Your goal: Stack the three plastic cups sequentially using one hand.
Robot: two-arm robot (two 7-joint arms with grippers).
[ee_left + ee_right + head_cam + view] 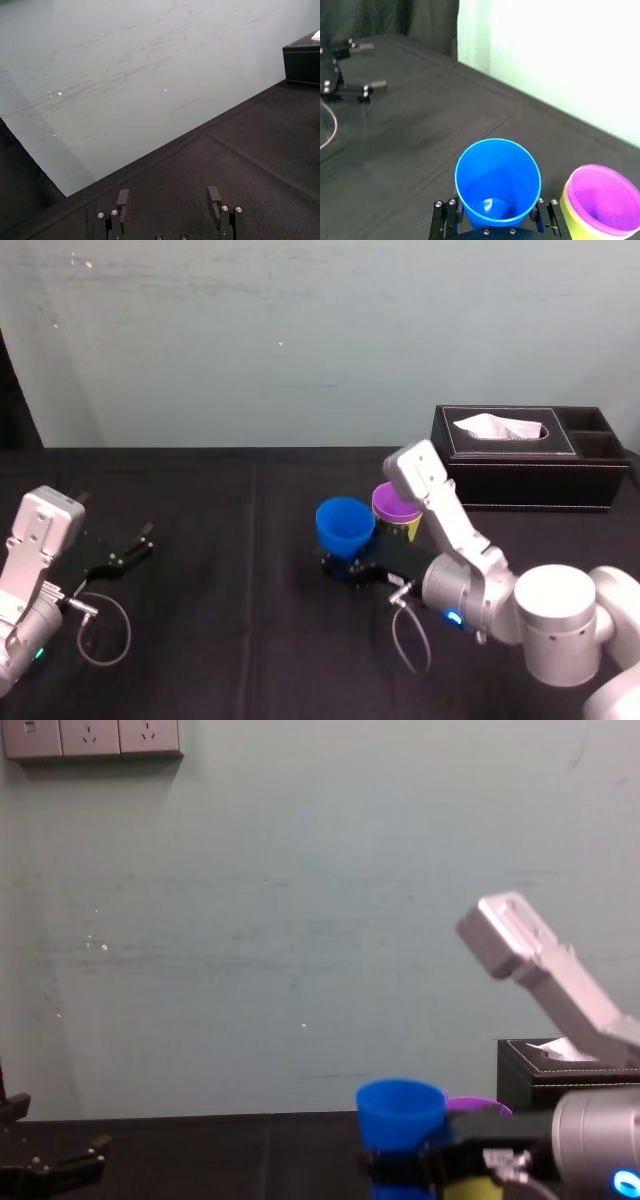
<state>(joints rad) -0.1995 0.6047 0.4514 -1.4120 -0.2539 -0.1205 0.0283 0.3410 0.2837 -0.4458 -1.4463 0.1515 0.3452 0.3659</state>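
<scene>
My right gripper (345, 565) (497, 212) is shut on the blue cup (345, 525) (497, 180) (400, 1110), one finger on each side of its lower wall. The cup is upright and empty. Right beside it the purple cup (395, 505) (600, 200) (478, 1104) sits nested inside the yellow-green cup (412, 530) (572, 225). In the chest view the blue rim stands a little higher than the purple rim. Whether the blue cup's base touches the cloth is hidden. My left gripper (130, 548) (168, 197) rests open at the far left of the table.
A black tissue box (530, 455) (560, 1070) stands at the back right, just behind the cups. The black tablecloth (230, 620) runs up to a pale wall. A cable loop (100, 630) lies by the left arm.
</scene>
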